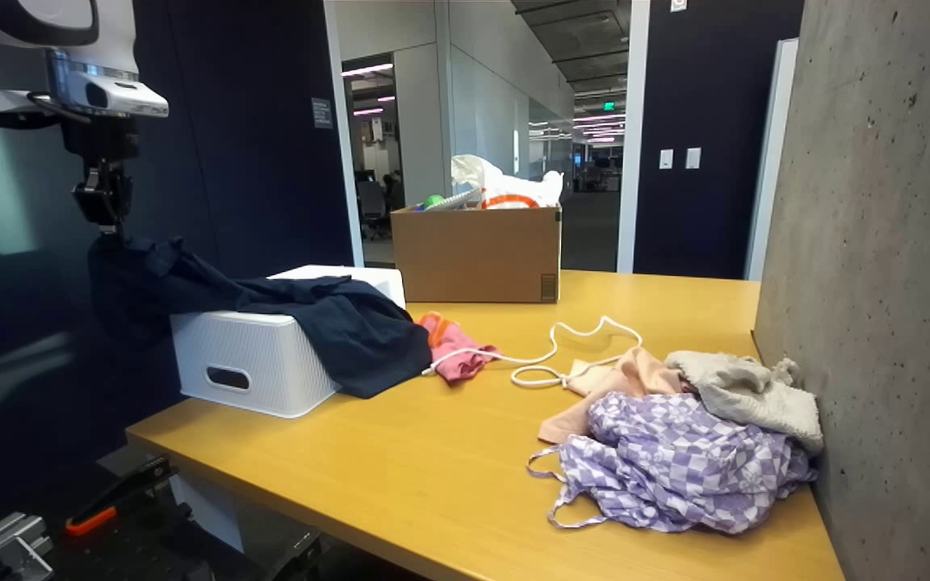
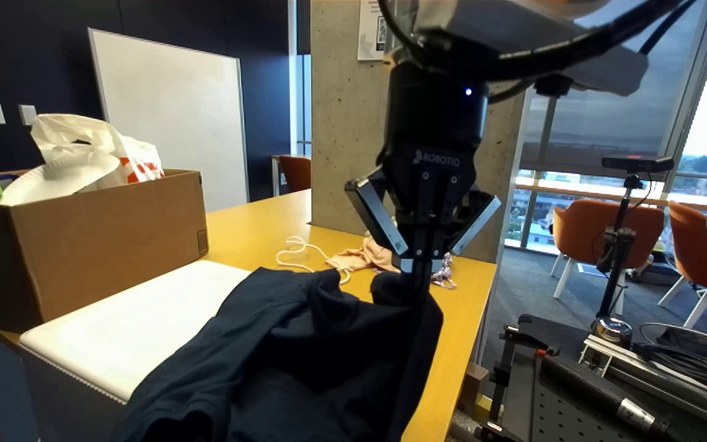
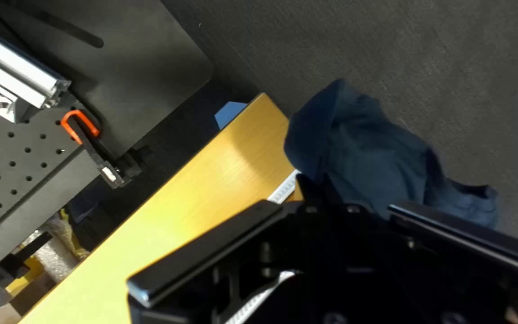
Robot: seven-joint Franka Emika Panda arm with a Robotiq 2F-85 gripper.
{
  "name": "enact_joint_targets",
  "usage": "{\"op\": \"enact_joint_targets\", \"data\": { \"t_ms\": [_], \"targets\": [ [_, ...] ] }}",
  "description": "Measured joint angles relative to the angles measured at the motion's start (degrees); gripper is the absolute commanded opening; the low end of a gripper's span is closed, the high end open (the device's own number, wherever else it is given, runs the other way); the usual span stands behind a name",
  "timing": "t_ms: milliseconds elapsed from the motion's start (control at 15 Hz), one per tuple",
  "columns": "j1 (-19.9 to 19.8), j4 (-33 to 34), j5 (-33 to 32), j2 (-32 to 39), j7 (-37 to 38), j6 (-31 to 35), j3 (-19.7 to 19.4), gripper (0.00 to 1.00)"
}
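Observation:
My gripper point(image 1: 112, 231) is shut on an edge of a dark navy cloth point(image 1: 372, 335), up beyond the end of the white ribbed box point(image 1: 231, 355). The cloth hangs from the fingertips, drapes over the box and reaches the table on the far side. In an exterior view the closed fingers point(image 2: 418, 279) pinch a raised fold of the navy cloth point(image 2: 310, 344). The white box point(image 2: 139, 331) lies partly under it. In the wrist view the fingertips point(image 3: 319, 182) are dark and meet at the blue cloth point(image 3: 376, 157), with the floor behind it.
On the yellow table point(image 1: 433, 476) lie a pink cloth point(image 1: 465, 351), a white cord point(image 1: 546, 359), a peach cloth point(image 1: 638, 373), a purple checked garment point(image 1: 675, 468) and a grey cloth point(image 1: 743, 387). A full cardboard box point(image 1: 477, 254) stands behind. A concrete pillar point(image 1: 893, 242) borders the table.

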Motion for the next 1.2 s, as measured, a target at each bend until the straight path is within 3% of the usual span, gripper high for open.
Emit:
{"op": "enact_joint_targets", "data": {
  "t_ms": [133,533,733,1200],
  "targets": [
    [-1.4,-3.1,-0.4,-1.3,-0.2,0.3,-1.1,0.34],
    [-3.8,-7.4,-0.1,-1.8,-4.0,3.7,-3.7,0.78],
    [-3.9,-7.5,-0.9,-2.9,-9.9,5.4,-4.2,0.99],
    [-5.7,-7.4,-5.4,-2.8,-31.1,6.8,-6.0,1.00]
  ]
}}
